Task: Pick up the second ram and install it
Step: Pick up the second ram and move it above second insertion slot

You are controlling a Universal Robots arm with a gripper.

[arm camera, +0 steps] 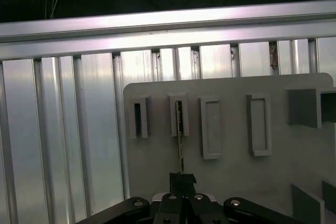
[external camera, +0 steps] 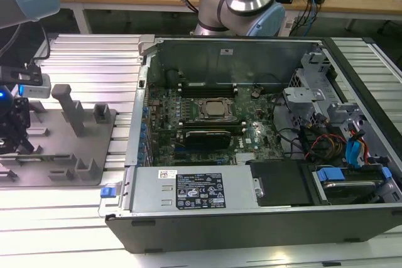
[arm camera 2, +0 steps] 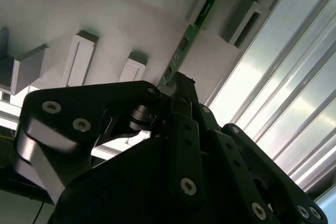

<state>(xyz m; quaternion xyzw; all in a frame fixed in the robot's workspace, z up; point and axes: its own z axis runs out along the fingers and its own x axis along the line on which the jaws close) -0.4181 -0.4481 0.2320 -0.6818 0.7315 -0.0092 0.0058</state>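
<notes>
The second ram (arm camera: 179,135) is a thin green stick seen edge-on, standing in a slotted grey block of the fixture plate (arm camera: 231,182). In the second wrist view the ram (arm camera 2: 181,51) runs from that block down behind the black fingertips. My gripper (arm camera: 182,178) is shut above the stick, its jaws pressed together with nothing between them. The same shut jaws show at the gripper (arm camera 2: 176,82) in the second wrist view. In the exterior view the gripper (external camera: 12,133) hangs low over the fixture plate (external camera: 63,149) at the exterior view's far left.
An open computer case (external camera: 239,61) lies to the exterior view's right of the fixture, with its motherboard (external camera: 213,123), black slots, cables and a labelled power supply (external camera: 195,189). Grey upright blocks (external camera: 70,108) stand on the plate. Ribbed aluminium table (arm camera: 63,140) surrounds everything.
</notes>
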